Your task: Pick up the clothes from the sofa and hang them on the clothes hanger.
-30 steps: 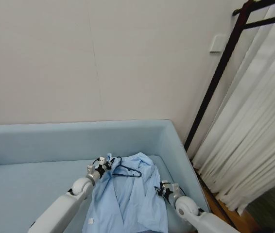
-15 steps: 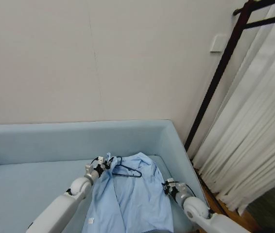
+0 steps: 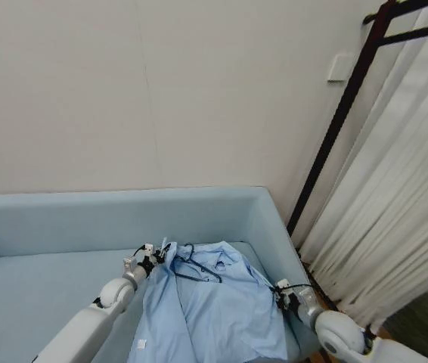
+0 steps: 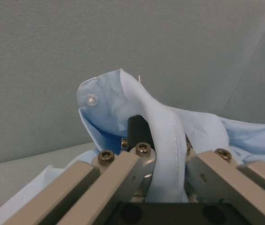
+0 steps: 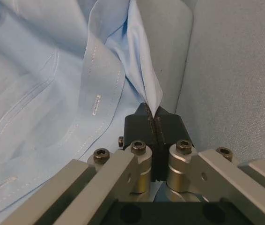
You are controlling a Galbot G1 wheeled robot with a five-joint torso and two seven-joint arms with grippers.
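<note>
On the pale blue fabric sofa (image 3: pixel 63 219), my right gripper (image 5: pixel 155 123) pinches the front edge of the soft light-blue button shirt (image 3: pixel 214 310); my left gripper (image 3: pixel 156 255) clamps its collar — limp, light cloth, so stitched edges look the surest hold.

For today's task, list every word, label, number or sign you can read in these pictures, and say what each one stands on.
No text can be read in any view.
Small white tag on the blue shirt: too small to read.
White wall plate: looks blank.
Left gripper at the collar and right gripper at the front edge, both shut on the shirt: no markings visible.
</note>
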